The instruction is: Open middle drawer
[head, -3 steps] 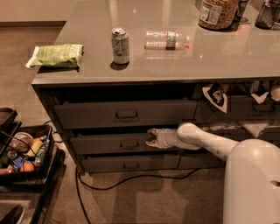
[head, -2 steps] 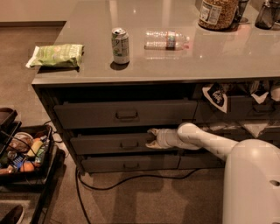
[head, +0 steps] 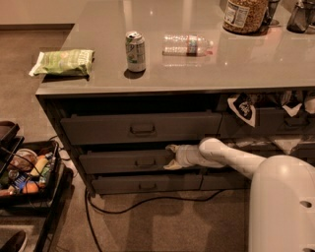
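Note:
The middle drawer is a dark-grey flat front under the counter, with a small pull handle at its centre. A taller top drawer lies above it and a bottom drawer below. My gripper is at the right end of the middle drawer's front, a short way right of the handle. Its two pale fingers stand apart, one above the other, and the handle is not between them. My white arm reaches in from the right.
On the grey counter are a chip bag, a can, a lying water bottle and a jar. A black cart of items stands at the left. A cable runs along the floor.

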`<state>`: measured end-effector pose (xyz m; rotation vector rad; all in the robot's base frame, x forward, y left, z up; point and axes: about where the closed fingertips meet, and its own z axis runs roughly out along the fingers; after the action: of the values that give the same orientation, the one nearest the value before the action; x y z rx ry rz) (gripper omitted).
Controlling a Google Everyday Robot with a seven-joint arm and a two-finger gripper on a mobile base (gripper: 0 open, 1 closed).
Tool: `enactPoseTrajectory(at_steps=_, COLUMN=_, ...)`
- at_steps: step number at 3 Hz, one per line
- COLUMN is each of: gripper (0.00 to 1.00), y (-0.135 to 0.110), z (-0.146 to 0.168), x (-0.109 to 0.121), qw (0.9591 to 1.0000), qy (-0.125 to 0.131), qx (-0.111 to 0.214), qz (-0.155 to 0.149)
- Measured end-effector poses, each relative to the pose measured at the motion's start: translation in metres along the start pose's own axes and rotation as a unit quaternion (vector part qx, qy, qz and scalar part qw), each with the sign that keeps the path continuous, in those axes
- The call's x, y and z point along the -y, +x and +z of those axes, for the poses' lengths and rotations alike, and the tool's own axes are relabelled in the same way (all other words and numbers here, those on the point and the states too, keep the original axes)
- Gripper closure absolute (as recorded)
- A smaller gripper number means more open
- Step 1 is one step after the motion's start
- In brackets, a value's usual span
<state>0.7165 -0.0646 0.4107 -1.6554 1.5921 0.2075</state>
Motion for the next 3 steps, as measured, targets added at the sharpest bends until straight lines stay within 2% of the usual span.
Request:
enactPoseTrajectory(at_steps=1, gripper=0.38, y=-0.005, z=-0.002, x=0.001, qw=1.0000, qy=-0.002, qx=-0.005, qz=0.006)
enactPoseTrajectory(at_steps=2, gripper=0.38, y=-0.016, z=-0.006, x=-0.013, qw=0.9996, qy=-0.011, qx=-0.020, qz=0.018)
enactPoseTrajectory(at_steps=3, gripper=0.38, y=-0.024, z=-0.006, x=-0.047, qw=0.9986, qy=-0.031, qx=-0.027, qz=0.034)
